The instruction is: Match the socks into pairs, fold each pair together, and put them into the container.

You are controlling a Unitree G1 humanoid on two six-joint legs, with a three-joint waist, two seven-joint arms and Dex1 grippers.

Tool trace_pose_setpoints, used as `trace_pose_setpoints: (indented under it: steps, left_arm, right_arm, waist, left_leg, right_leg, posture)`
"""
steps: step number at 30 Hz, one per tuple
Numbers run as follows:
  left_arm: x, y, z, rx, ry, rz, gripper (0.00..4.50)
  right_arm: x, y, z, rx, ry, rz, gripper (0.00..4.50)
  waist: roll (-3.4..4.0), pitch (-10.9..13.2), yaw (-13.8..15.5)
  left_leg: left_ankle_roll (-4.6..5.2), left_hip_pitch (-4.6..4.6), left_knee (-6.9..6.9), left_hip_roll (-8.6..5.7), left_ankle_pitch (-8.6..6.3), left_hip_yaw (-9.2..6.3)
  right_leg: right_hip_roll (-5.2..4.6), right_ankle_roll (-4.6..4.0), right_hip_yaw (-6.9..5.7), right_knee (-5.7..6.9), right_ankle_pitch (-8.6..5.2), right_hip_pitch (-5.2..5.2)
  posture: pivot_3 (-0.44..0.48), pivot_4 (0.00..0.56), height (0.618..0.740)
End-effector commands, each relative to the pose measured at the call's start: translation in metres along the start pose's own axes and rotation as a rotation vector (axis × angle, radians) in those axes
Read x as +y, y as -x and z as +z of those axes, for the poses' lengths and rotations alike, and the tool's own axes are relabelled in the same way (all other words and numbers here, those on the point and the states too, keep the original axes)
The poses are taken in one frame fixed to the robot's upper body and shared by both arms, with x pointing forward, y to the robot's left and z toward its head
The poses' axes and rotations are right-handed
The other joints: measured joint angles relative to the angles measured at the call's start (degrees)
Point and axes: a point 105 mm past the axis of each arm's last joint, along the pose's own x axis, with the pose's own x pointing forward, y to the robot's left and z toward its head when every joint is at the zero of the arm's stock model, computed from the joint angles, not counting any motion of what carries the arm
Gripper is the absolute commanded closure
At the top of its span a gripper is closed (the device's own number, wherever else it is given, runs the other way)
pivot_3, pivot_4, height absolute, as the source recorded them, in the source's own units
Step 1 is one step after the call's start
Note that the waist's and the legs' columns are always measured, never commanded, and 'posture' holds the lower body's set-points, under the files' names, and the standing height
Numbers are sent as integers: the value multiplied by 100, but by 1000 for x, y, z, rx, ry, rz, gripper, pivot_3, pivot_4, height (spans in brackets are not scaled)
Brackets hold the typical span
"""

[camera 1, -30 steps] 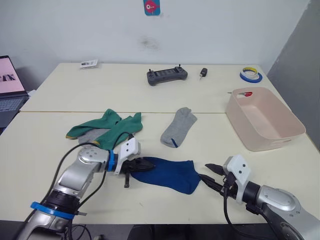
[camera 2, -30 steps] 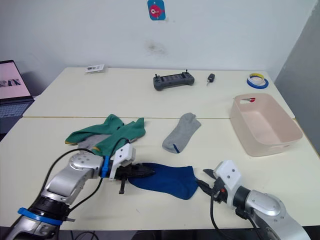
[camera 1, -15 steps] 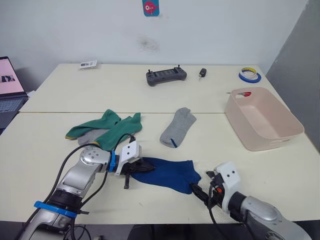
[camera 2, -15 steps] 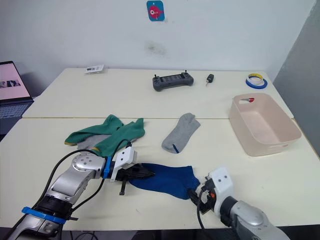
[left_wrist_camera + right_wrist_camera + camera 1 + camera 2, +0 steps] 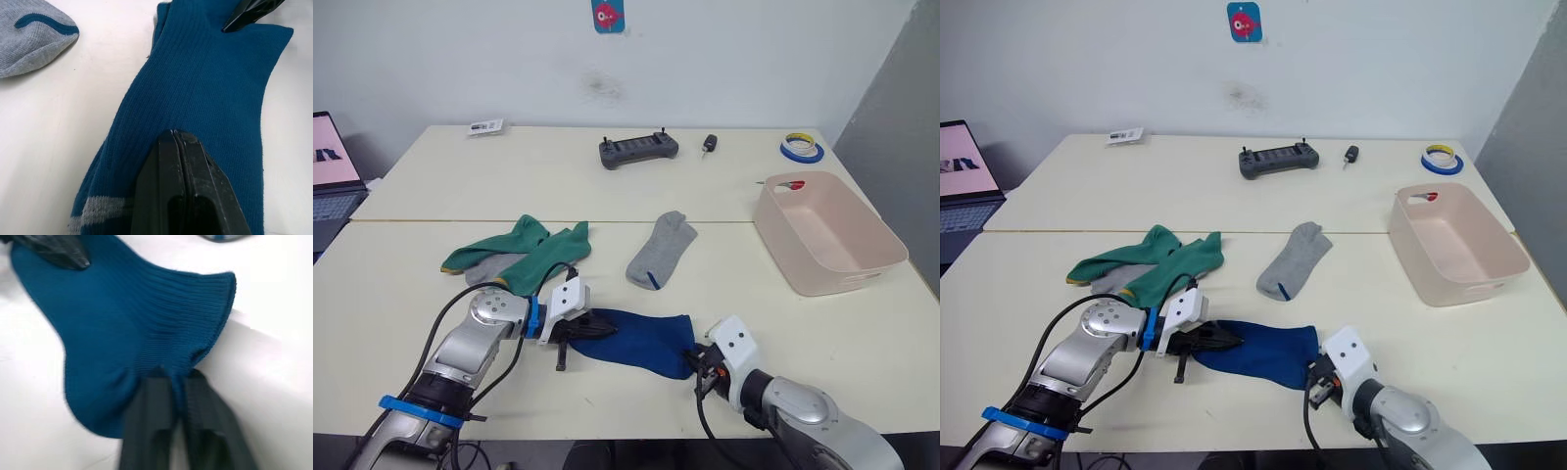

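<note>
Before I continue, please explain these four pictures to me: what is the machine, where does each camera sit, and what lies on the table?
The machine is a humanoid robot with two arms, each ending in a gripper of two black fingers. Two pictures come from cameras on its head, looking down over a pale cream table. The other two come from a camera on each wrist, looking along that gripper's fingers.

The left gripper is shut on one end of the flat dark blue socks. The right gripper pinches the opposite edge.

Farther back lie two green socks with yellow tips, a grey sock with a blue stripe, and another grey one partly under the green. The pale pink plastic tub stands to the right. Behind are a dark handheld controller and a roll of blue tape.
</note>
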Motion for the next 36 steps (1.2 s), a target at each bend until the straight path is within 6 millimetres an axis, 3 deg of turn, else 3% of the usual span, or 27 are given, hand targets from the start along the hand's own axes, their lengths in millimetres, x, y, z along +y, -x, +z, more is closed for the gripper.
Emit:
trace_pose_setpoints:
  steps: [1,11,20,27,31,36]
  left_arm:
    - [-4,0,-5,24,34,6,4500]
    - [-7,-15,29,-42,12,-16,4500]
    - [-4,-31,21,-17,21,26,4500]
    - [-11,-28,0,53,37,20,4500]
    - [-11,-23,-3,65,40,27,4500]
    - [-9,-21,-3,68,41,36,4500]
  right_arm:
    - [-15,7,3,-2,28,-20,4474]
    - [-47,23,20,21,174,68,4474]
    - [-54,19,27,73,234,153,4474]
    - [-38,21,48,41,273,213,4474]
    - [-20,22,64,27,306,281,4474]
    - [-2,14,68,39,253,353,4474]
  waist:
    - [0,0,7]
    - [1,11,19]
    - [2,14,21]
    - [3,13,6]
    - [4,13,-6]
    - [4,13,-5]
  left_leg:
    - [0,-1,0,-1,0,0]
    - [0,-10,2,-6,0,0]
    - [0,-11,2,-6,0,-1]
    - [0,-8,1,-3,0,-1]
    - [0,-5,1,-2,0,-1]
    - [0,-5,0,-1,0,-4]
  right_leg:
    - [0,0,-1,0,0,0]
    - [-5,0,-3,-4,0,-3]
    - [-1,0,-3,-8,0,-2]
    - [-3,0,-2,-6,0,-1]
    - [-2,-1,-1,-4,0,0]
    - [-2,-1,-3,-5,0,1]
  posture:
    - [0,150,740]
    - [0,150,740]
    - [0,150,740]
    - [0,150,740]
    - [0,150,740]
    - [0,150,740]
